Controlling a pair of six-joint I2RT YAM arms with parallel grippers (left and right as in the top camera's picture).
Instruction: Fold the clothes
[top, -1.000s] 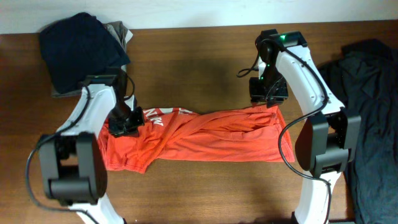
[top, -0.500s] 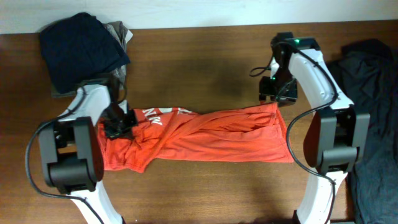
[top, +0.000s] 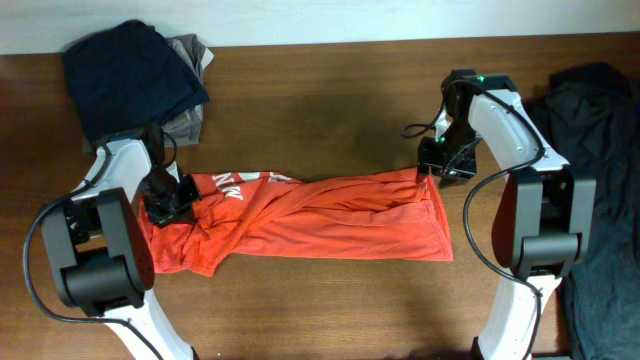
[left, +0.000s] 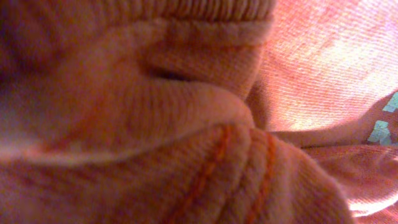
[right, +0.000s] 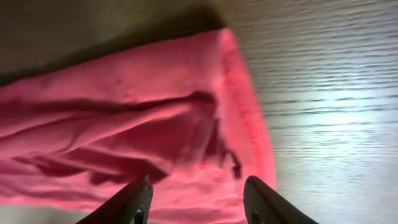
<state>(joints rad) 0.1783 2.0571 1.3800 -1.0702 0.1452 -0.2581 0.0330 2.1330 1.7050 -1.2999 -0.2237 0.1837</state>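
The orange-red T-shirt (top: 320, 215) lies stretched from 9 to 3 o'clock across the middle of the table (top: 320, 100). It looks light and limp and bunches easily, so I judge hems and corners the best holds. My left tool (top: 165, 200) is clenched on its 9 o'clock end, arm folded low; my right tool (top: 435, 170) hangs released over the 2 o'clock corner
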